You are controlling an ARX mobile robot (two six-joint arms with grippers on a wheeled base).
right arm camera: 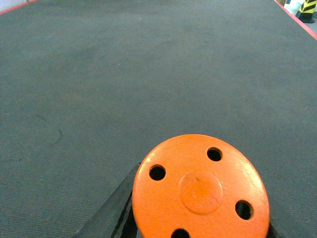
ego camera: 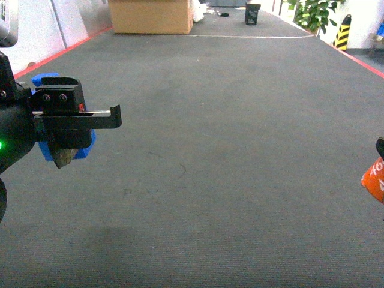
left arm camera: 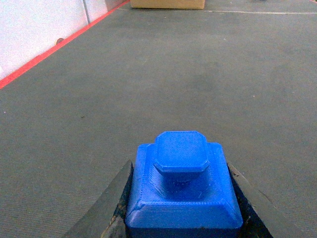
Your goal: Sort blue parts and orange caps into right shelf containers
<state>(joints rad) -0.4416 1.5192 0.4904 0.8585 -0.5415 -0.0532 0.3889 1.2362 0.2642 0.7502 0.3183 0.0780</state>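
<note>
A blue part (left arm camera: 183, 188) sits clamped between the two dark fingers (left arm camera: 106, 213) of my left gripper (left arm camera: 183, 220), which is shut on it. In the head view this gripper (ego camera: 66, 147) hangs at the left edge above the floor, with the blue part (ego camera: 87, 150) showing behind its black body. My right gripper (right arm camera: 198, 223) is shut on an orange cap (right arm camera: 200, 191), whose flat holed top faces the camera. The head view shows only a bit of that orange cap (ego camera: 375, 179) at the right edge. The right shelf containers are out of view.
Grey carpet floor (ego camera: 228, 150) stretches ahead. A cardboard box (ego camera: 151, 16) stands at the far back, a small black object (ego camera: 252, 13) to its right. A red floor line (ego camera: 60, 54) runs along the left wall. A plant (ego camera: 315, 13) and a yellow-black bollard (ego camera: 342, 31) stand far right.
</note>
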